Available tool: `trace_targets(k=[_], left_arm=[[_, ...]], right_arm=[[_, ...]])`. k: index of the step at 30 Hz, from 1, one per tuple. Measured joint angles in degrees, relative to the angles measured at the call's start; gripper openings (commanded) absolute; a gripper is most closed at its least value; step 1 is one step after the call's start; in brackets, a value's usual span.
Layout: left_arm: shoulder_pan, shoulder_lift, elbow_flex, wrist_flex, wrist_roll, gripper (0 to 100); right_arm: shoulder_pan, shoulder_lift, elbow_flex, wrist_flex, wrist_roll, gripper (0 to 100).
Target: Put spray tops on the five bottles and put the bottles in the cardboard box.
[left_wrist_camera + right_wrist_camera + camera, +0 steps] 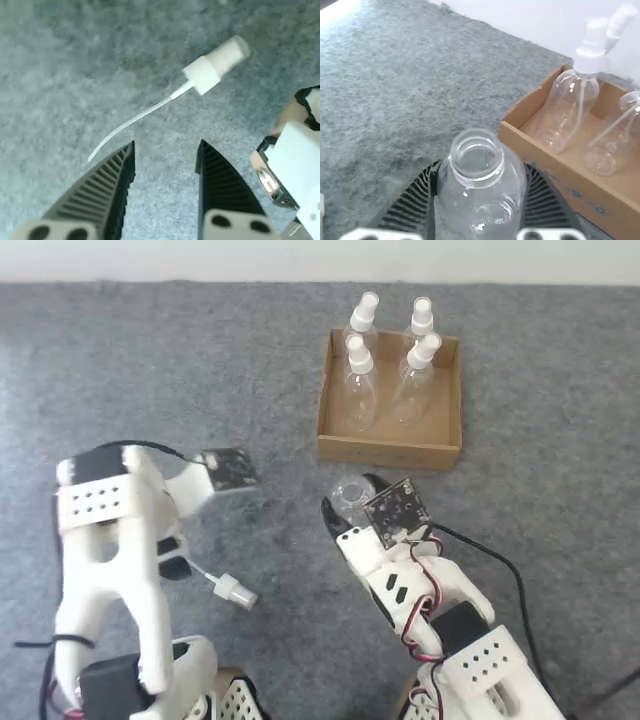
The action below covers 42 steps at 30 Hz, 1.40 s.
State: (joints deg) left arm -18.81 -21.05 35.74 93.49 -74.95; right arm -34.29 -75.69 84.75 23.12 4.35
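A clear bottle with an open neck is held upright above the grey carpet just in front of the cardboard box. My right gripper is shut on the bottle, one black finger on each side of it. Several capped bottles stand in the box. A loose white spray top with its thin tube lies on the carpet beside the left arm. My left gripper hovers open just short of the spray top, its fingertips near the end of the tube.
Grey carpet covers the whole table. The box's front wall stands close behind the held bottle. The base of an arm shows at the edge of the left wrist view. Open carpet lies left of the box.
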Motion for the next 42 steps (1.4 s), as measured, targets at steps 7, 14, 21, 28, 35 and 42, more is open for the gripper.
trace_targets(k=[7,14,21,28,35,42], left_arm=[[9.1,0.0,6.2,-4.8,-1.3,19],[16.7,0.0,14.1,-13.2,-1.3,19],[18.5,0.0,19.2,-18.1,-6.1,18],[19.2,0.0,24.2,-24.2,-6.5,15],[19.0,0.0,24.6,-25.1,-6.5,4],[19.0,0.0,24.6,-25.2,-4.0,4]], right_arm=[[3.2,0.0,0.0,-0.5,0.0,6.9],[3.7,0.0,0.0,-1.8,0.0,6.9],[3.7,0.0,0.0,-1.8,0.0,6.9],[4.0,0.0,0.0,-1.8,0.0,6.9],[3.9,0.0,0.0,-1.9,0.0,6.9],[3.9,0.0,0.0,-1.9,0.0,6.9]])
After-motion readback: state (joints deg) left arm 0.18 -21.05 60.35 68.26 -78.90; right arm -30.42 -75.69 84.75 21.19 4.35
